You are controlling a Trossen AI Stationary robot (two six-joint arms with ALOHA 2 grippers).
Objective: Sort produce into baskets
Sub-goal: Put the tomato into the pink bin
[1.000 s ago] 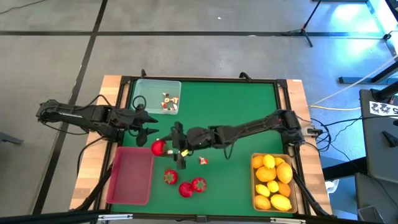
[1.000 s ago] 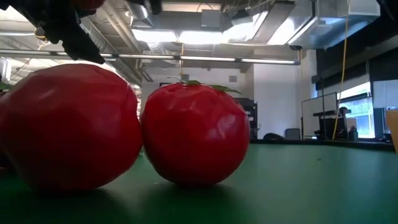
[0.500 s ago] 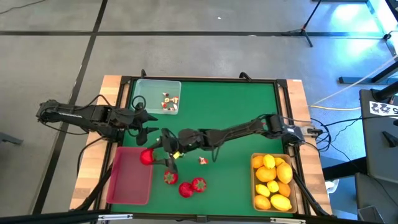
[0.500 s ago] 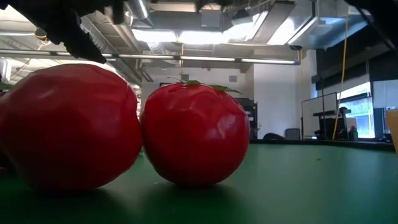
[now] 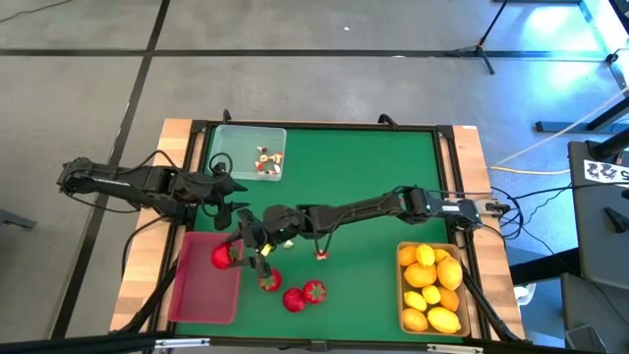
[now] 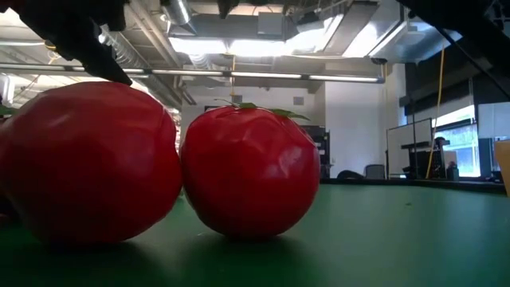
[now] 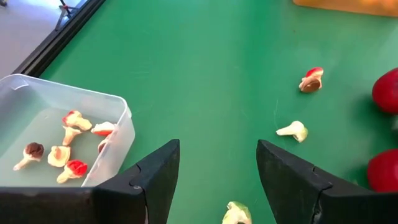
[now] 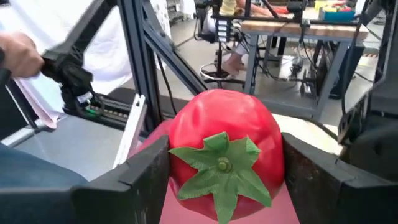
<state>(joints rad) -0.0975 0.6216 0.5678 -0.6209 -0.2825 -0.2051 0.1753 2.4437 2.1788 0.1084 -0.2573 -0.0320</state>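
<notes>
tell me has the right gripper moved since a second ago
Yes. The right gripper, shut on a tomato, has carried it leftward across the green mat to the red basket's edge.

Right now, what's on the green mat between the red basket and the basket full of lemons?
Three tomatoes lie between the red basket and the lemon basket, seen from the high view.

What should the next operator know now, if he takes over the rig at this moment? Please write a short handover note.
Right gripper: shut on a tomato, over the red basket, not released.
Left gripper: open, empty, waiting beside the clear basket.
Done: lemons in the tan basket; some mushroom pieces in the clear basket.
Left: three tomatoes and some mushroom pieces on the green mat.
</notes>
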